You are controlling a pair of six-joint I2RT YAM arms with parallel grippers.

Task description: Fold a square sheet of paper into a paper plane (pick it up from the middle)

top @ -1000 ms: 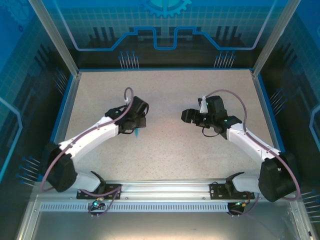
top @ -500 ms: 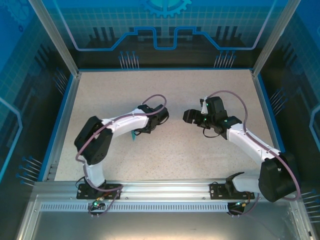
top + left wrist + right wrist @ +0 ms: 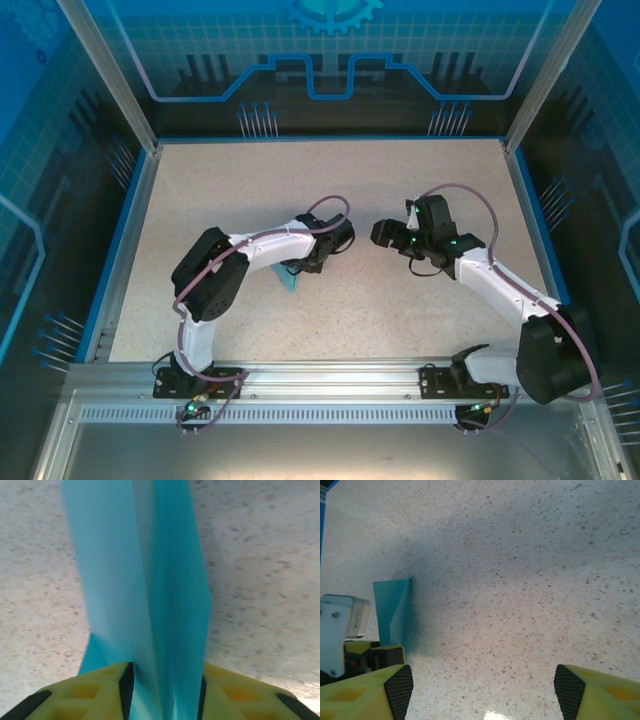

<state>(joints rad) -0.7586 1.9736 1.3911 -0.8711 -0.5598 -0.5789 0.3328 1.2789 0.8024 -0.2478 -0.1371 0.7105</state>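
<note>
The speckled beige table (image 3: 330, 180) fills the floor of the enclosure, with blue printed wall panels (image 3: 330, 60) behind and to the sides, and a silver metal rail (image 3: 320, 385) along its near edge.

The white left arm (image 3: 250, 255) is folded sharply at the elbow and reaches toward the middle of the table. The white right arm (image 3: 495, 285) stretches in from the other side. Their heads are near each other at the centre but apart.

The right gripper (image 3: 482, 690), with its yellow fingers and black ribbed pads, stands wide apart above bare tabletop. Nothing is between its jaws and it touches nothing.

The left gripper (image 3: 162, 700) has the same yellow fingers (image 3: 100, 690). Its jaws stand parted, and the gap between the pads is taken up by the light blue paper plane (image 3: 145, 580), a narrow folded dart of thin paper with a crease down its length. The paper reaches both pads. Whether they pinch it or merely flank it I cannot tell.

From the pads the paper runs straight out ahead of the fingers, over the tabletop. From above, a small blue corner of it pokes out beneath the left arm's forearm, a little left of the table's centre. In the right wrist view it stands on edge beside the left gripper's head — well to the left of the right gripper's own fingers and clear of them.
</note>
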